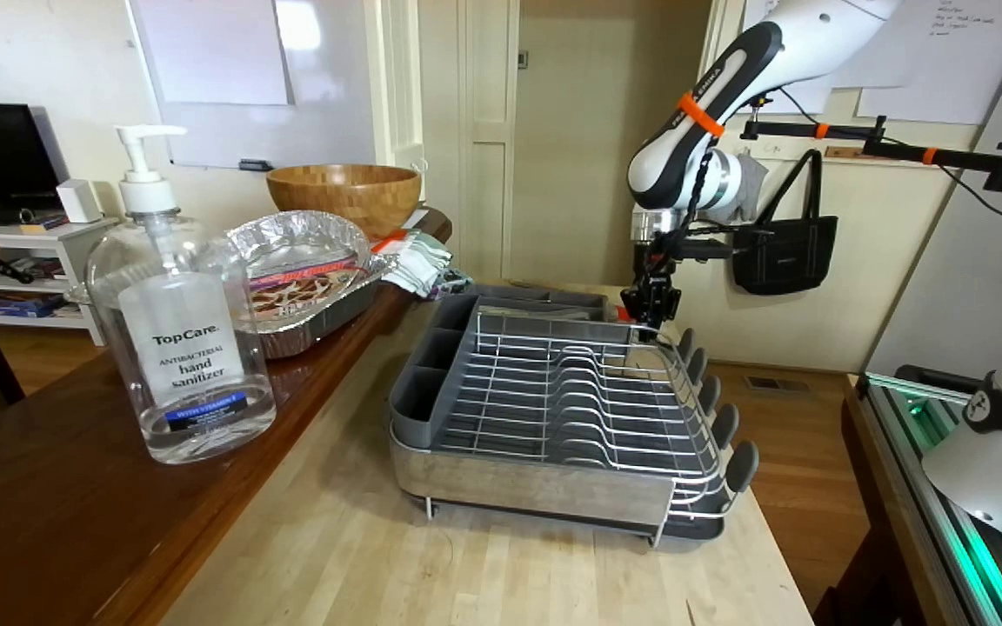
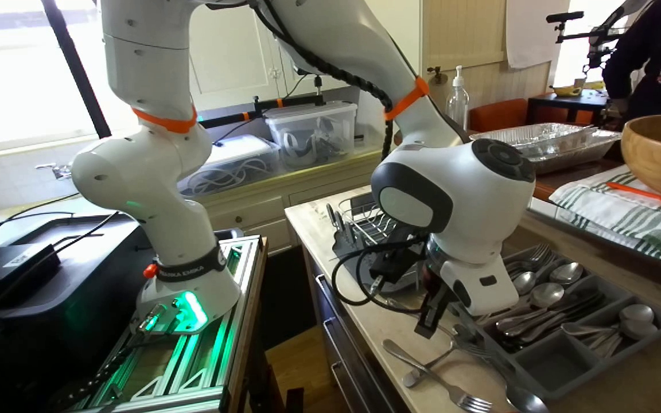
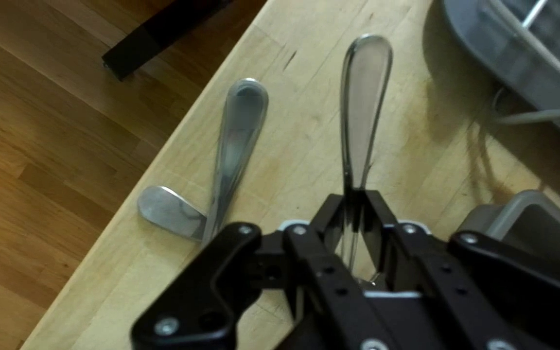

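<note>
In the wrist view, my gripper is shut on the narrow neck of a metal utensil. Its handle points away from the jaws, towards the dish rack. The head lies under the gripper and is mostly hidden, so I cannot tell its kind. To the left, two more pieces cross on the wooden counter: a long handle and a short rounded end. An exterior view has the gripper low over the counter, near a fork and a spoon.
A grey cutlery tray with spoons and forks sits beside the gripper. The dish rack stands close by on the counter, whose edge drops to the floor. A sanitizer bottle, foil pans and wooden bowl occupy a darker ledge.
</note>
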Tool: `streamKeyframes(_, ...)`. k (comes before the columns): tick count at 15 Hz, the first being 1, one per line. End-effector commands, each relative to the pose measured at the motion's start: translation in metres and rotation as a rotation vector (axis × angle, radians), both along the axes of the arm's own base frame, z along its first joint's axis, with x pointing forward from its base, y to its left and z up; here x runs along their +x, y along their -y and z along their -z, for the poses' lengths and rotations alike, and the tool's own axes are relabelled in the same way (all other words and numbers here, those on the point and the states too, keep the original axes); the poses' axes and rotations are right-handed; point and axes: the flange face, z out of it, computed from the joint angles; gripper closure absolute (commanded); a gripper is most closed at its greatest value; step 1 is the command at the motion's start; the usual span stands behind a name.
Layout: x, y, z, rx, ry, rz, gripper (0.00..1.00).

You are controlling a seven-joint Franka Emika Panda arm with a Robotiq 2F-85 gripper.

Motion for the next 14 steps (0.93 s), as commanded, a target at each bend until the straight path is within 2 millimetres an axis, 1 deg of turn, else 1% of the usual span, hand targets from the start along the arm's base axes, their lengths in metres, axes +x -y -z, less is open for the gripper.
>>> streamKeyframes(1,-0.0035,-0.0047,-0.0130,0.008,-0.041,0.013,0.96)
streamKeyframes(5,-0.0075,-0.0057,-0.0200,-0.010,-0.073,0.020,0.96)
streamKeyframes(8,-0.0078,-0.0029,-0.0182,-0.033,-0.081,0.009,0.96)
streamKeyframes(9,-0.0078,-0.0020,-0.0171,-0.043,-0.077,-0.001,0.91)
streamKeyframes(10,-0.0074,-0.0016,-0.0164,-0.062,-0.068,-0.014,0.59)
streamKeyframes(11,-0.0070,-0.0024,-0.0157,-0.072,-0.060,-0.029,0.64)
streamKeyframes(12,-0.0062,-0.0029,-0.0151,-0.081,-0.050,-0.044,0.64)
streamKeyframes(14,-0.0035,-0.0045,-0.0136,-0.100,-0.027,-0.068,0.52)
